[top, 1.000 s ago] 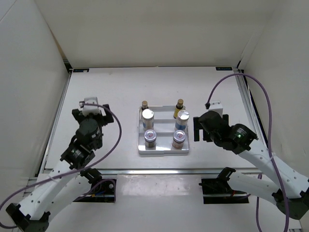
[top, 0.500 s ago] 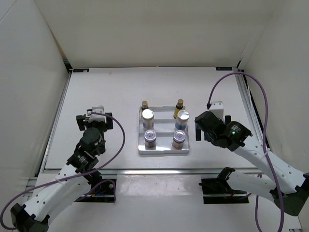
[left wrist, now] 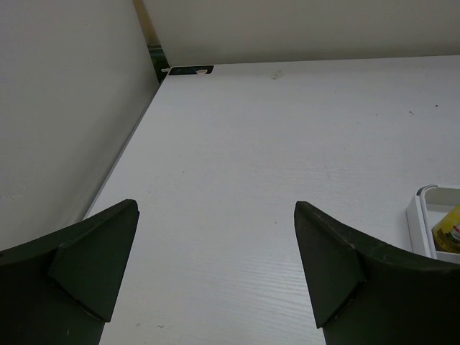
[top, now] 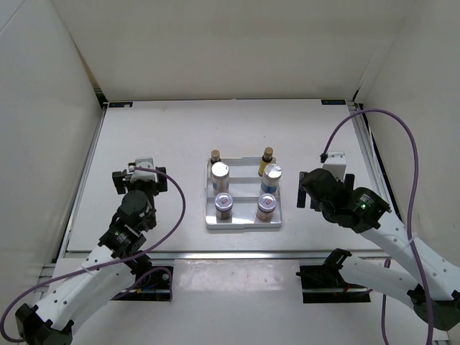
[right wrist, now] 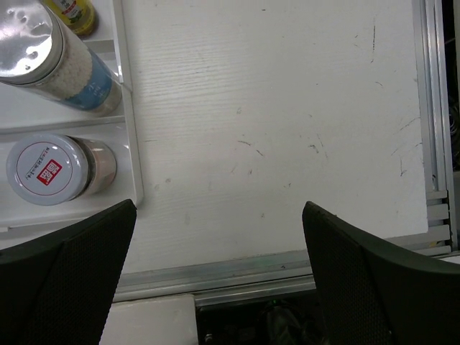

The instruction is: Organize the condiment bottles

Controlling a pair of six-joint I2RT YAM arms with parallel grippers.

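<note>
Six condiment bottles stand in the white stepped tray (top: 243, 225). At its back are two slim yellow ones (top: 215, 156) (top: 267, 154). Two white cylinders (top: 220, 173) (top: 272, 175) fill the middle step, and two short jars (top: 223, 205) (top: 266, 205) stand at the front. My left gripper (top: 135, 175) (left wrist: 215, 206) hangs open left of the tray with only bare table between its fingers. My right gripper (top: 325, 185) (right wrist: 218, 207) is open just right of the tray, empty. The right wrist view catches a white cylinder (right wrist: 57, 61), a jar (right wrist: 50, 169) and the tray's rim (right wrist: 133, 165).
White walls enclose the table on the left, back and right. A metal rail (right wrist: 287, 269) runs along the table's near edge below my right gripper. The tray's corner (left wrist: 417, 208) and a yellow bottle (left wrist: 449, 233) show at the right edge of the left wrist view.
My right gripper has drawn away from the tray toward the right. My left gripper pulled back a little toward the near edge, then held still. All bottles stayed put.
</note>
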